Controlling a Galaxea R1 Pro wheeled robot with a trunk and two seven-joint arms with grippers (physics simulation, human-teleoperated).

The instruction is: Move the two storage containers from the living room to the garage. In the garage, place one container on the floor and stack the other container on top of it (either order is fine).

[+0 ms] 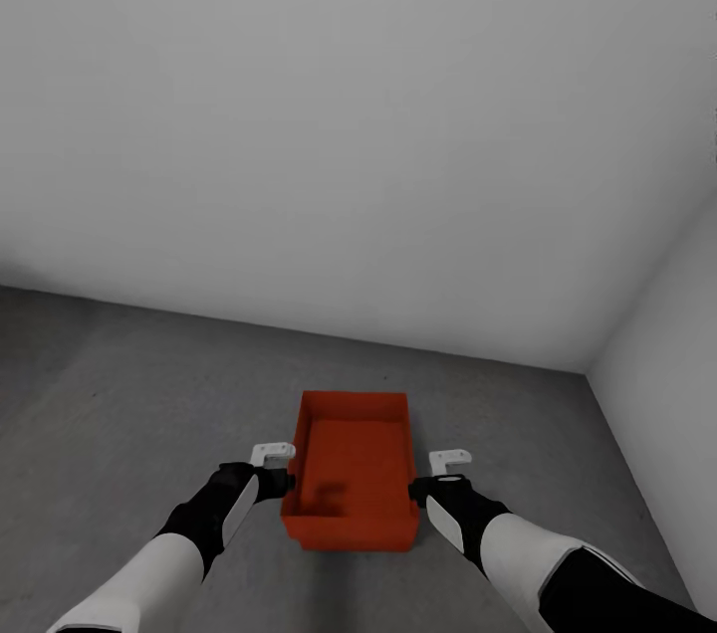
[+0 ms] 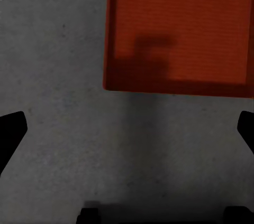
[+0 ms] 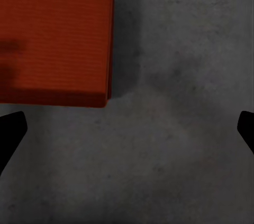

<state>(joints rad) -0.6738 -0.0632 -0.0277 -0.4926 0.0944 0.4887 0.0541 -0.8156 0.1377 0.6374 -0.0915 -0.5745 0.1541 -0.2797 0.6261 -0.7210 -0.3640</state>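
Stacked on the floor [image 1: 129, 394], the two storage containers lie between left gripper [image 1: 279, 469] and right gripper [image 1: 438, 476] (both spread wide, touching nothing)

2 stacked storage containers [image 1: 354, 474] on concrete floor [image 1: 119, 394]; 2 grippers: left gripper [image 1: 282, 470], right gripper [image 1: 428, 477].

Bare garage: grey concrete floor [image 1: 149, 394], blank walls [image 1: 349, 115].

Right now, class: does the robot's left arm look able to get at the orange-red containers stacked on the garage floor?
Probably yes. The left tool hangs open just beside the containers, with only bare concrete floor between its fingers and nothing blocking the near wall.
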